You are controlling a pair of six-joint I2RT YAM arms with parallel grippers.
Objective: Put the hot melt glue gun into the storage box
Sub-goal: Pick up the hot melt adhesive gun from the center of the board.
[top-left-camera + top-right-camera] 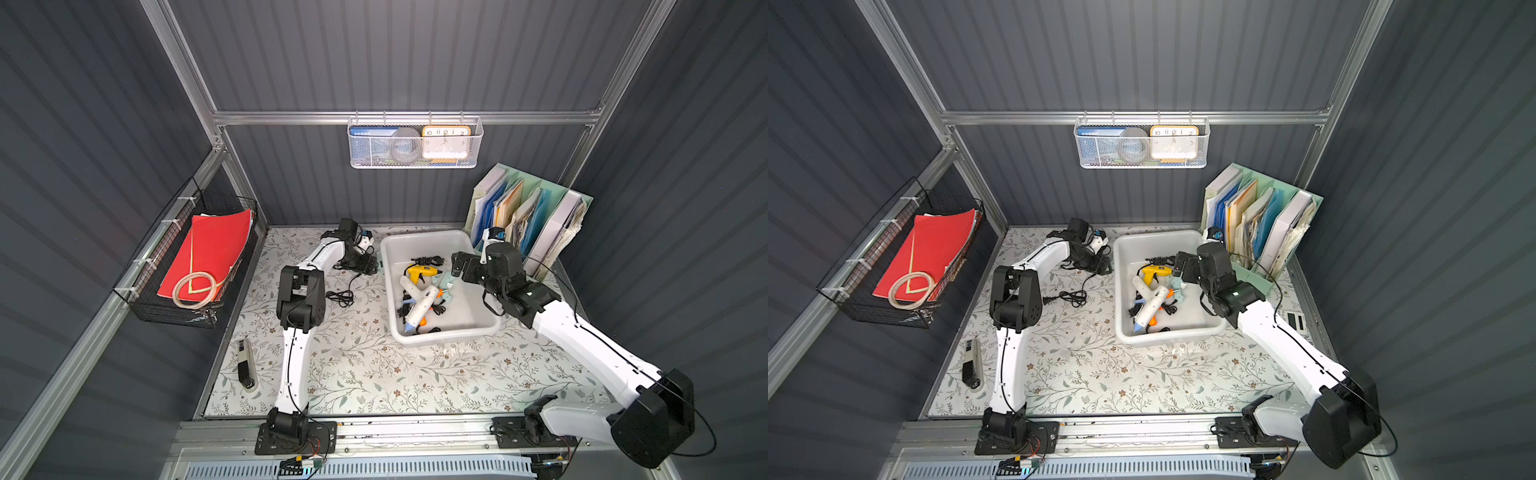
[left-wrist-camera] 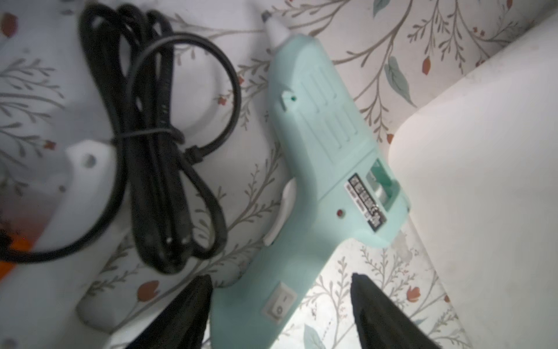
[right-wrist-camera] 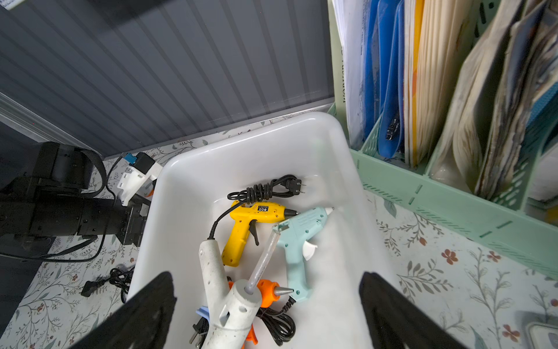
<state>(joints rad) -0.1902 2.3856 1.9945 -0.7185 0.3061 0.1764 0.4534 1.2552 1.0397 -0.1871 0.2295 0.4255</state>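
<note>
The left gripper's [image 2: 280, 278] jaws stood apart, one on each side of the glue gun's [image 2: 320, 145] handle. A gap showed on at least one side, so nothing was gripped yet. The right gripper's [image 3: 265, 275] jaws were spread wide and empty, hovering above the box [image 3: 241, 136].

This mint glue gun lay flat on the table [image 2: 362, 45], outside the box and just beside its wall. Its nozzle pointed away from the gripper. Its black cord [image 2: 151, 136] lay bundled close by on the cloth. In both top views the left gripper hid the gun itself.

Inside the box lay other guns: a yellow gun [image 3: 253, 217], a white gun [image 3: 229, 302] and a second mint gun [image 3: 296, 238], with their cords tangled among them. The near right part of the box floor looked free.

By my reading the task was well along: several guns were already stored and this one was left. What remained was to close on the handle, lift the gun over the rim with its cord trailing, and let go. The file rack [image 3: 453, 211] stood beyond the box, out of the way.
</note>
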